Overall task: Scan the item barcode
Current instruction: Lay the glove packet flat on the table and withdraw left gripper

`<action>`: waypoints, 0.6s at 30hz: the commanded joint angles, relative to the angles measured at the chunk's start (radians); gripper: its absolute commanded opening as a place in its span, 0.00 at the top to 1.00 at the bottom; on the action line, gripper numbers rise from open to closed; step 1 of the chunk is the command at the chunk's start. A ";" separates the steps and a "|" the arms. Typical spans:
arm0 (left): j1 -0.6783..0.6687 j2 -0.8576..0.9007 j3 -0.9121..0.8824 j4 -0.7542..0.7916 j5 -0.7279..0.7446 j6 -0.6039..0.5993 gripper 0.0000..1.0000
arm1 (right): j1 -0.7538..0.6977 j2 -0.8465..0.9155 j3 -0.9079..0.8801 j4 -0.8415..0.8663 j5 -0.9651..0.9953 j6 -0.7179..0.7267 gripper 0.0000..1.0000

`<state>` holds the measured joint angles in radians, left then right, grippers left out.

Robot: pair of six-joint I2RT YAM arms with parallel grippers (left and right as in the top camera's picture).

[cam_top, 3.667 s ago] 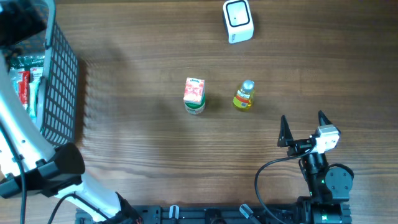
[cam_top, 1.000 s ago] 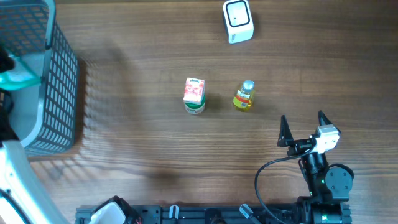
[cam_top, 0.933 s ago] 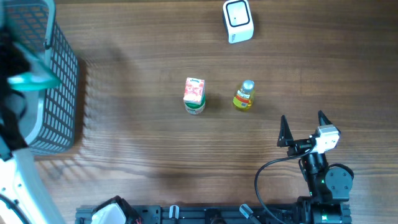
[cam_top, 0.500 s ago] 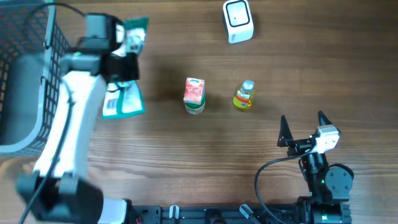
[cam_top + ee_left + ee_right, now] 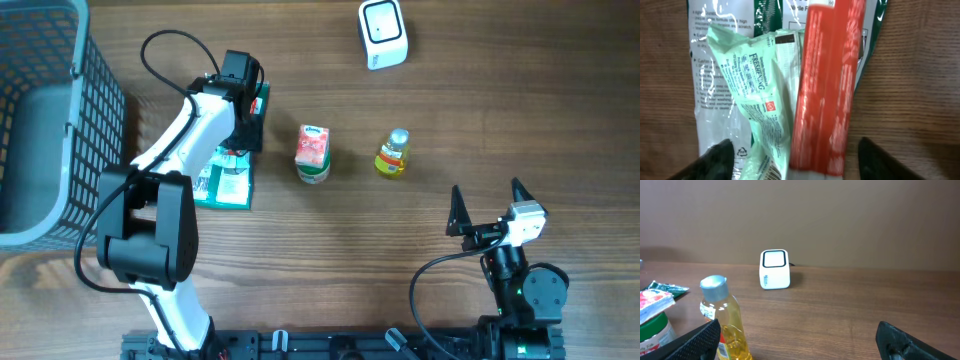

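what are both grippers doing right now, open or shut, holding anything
left gripper: open, jaws wide either side of the packets lying on a larger pack
right gripper: open, holding nothing

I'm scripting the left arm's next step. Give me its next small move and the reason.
Probably lift the left gripper straight up. Its jaws stand apart on either side of the green packet and red packet, which lie on a larger green-and-white pack, so nothing looks gripped. Rising would clear them before any grasp toward the white scanner.
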<state>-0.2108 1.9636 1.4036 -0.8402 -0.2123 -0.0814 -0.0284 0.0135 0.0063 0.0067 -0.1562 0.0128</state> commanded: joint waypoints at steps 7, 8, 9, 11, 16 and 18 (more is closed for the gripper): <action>0.005 -0.156 0.049 -0.004 0.018 -0.002 0.25 | -0.004 -0.006 -0.001 0.003 -0.002 -0.011 0.00; 0.014 -0.194 0.059 -0.003 0.018 -0.003 0.22 | -0.004 -0.006 -0.001 0.003 -0.002 -0.010 0.00; 0.029 -0.235 0.066 0.001 0.018 -0.003 0.19 | -0.004 -0.006 -0.001 0.003 -0.002 -0.010 0.00; 0.069 -0.312 0.067 0.011 0.021 -0.006 0.16 | -0.004 -0.006 -0.001 0.003 -0.002 -0.010 0.00; 0.270 -0.438 0.067 0.010 0.020 -0.080 0.00 | -0.004 -0.006 -0.001 0.003 -0.002 -0.010 0.00; 0.335 -0.438 0.067 0.006 0.021 -0.080 0.00 | -0.004 -0.006 -0.001 0.003 -0.002 -0.010 0.00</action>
<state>0.0570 1.5410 1.4582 -0.8303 -0.1936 -0.1448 -0.0284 0.0135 0.0063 0.0067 -0.1566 0.0128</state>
